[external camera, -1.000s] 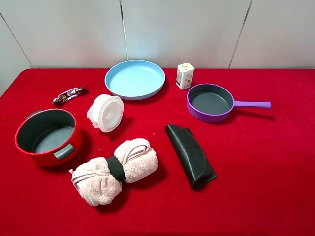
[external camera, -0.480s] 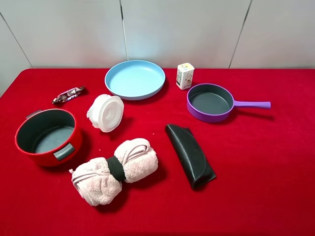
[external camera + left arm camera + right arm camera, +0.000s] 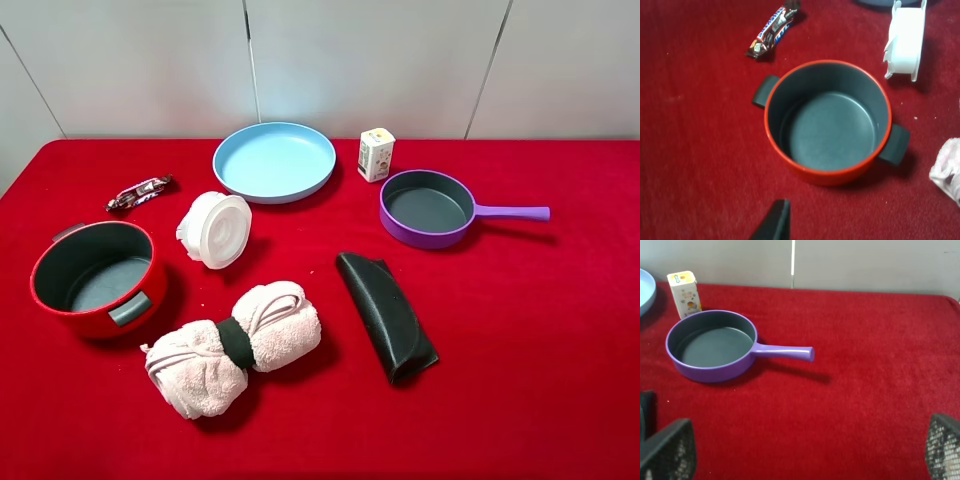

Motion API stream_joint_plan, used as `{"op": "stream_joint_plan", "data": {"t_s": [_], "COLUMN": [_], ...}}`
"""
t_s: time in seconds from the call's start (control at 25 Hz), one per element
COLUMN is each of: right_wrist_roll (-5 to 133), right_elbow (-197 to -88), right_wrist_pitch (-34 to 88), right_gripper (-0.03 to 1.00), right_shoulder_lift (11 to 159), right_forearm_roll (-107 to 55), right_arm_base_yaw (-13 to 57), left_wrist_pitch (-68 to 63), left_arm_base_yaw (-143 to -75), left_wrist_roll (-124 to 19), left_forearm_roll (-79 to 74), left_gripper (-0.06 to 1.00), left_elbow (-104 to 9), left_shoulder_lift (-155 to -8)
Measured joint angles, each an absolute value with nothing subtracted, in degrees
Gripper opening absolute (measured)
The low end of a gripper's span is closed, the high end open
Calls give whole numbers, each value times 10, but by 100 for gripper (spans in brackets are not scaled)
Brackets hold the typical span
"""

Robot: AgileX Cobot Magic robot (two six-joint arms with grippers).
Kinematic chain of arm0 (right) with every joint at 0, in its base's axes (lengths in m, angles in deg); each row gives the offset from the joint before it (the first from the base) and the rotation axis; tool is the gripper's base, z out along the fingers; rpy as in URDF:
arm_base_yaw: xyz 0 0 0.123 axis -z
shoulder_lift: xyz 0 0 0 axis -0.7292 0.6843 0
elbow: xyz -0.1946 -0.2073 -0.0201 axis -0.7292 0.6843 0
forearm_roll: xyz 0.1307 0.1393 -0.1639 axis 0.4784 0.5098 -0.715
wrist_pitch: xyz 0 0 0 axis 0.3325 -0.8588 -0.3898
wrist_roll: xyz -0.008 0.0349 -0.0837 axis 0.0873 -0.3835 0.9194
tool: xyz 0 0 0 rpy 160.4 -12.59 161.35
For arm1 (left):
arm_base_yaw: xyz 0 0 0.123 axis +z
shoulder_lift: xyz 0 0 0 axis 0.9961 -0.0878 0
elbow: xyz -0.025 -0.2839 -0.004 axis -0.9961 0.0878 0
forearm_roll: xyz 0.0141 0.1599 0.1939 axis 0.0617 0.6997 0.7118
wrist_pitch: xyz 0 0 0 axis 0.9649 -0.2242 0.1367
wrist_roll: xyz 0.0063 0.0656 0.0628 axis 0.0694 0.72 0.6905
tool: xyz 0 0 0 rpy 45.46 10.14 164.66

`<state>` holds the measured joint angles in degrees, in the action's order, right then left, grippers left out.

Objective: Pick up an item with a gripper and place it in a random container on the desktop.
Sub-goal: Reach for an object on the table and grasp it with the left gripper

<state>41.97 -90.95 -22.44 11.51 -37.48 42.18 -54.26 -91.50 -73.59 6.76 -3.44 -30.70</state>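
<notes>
The white translucent tub (image 3: 215, 229) lies tilted on its side on the red cloth, left of centre; it also shows in the left wrist view (image 3: 905, 40). The purple frying pan (image 3: 427, 208) stands empty at the back right, handle pointing right, and shows in the right wrist view (image 3: 712, 346). No arm appears in the exterior high view. My right gripper (image 3: 805, 452) is open and empty, well short of the pan. Only one black fingertip (image 3: 776, 220) of my left gripper shows, near the red pot, away from the tub.
A red pot (image 3: 100, 320) stands empty at the left, also in the left wrist view (image 3: 830, 177). A light blue plate (image 3: 275, 160), a small carton (image 3: 376, 154), a candy bar (image 3: 140, 192), a rolled pink towel (image 3: 235, 345) and a black case (image 3: 387, 315) lie around.
</notes>
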Motion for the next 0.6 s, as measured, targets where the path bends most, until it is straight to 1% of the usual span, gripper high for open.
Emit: {"op": "stream_joint_plan", "data": {"t_s": [0.2,0.6], "right_wrist_roll": [420,420], "right_elbow": [-909,-909], "right_wrist_pitch": [-224,-224], "right_gripper": [69,69], "right_shoulder_lift": [115,115], "right_forearm_roll": [-375,-375], "right_arm_base_yaw": [422,422], "left_wrist_pitch": [-513,-452], "left_arm_base_yaw": [-928,-929], "left_wrist_roll": [-735,-727], "left_forearm_roll": [68,50], "left_gripper": [99,99], "left_elbow": [-59,-105], "left_shoulder_lift": [-383,-548]}}
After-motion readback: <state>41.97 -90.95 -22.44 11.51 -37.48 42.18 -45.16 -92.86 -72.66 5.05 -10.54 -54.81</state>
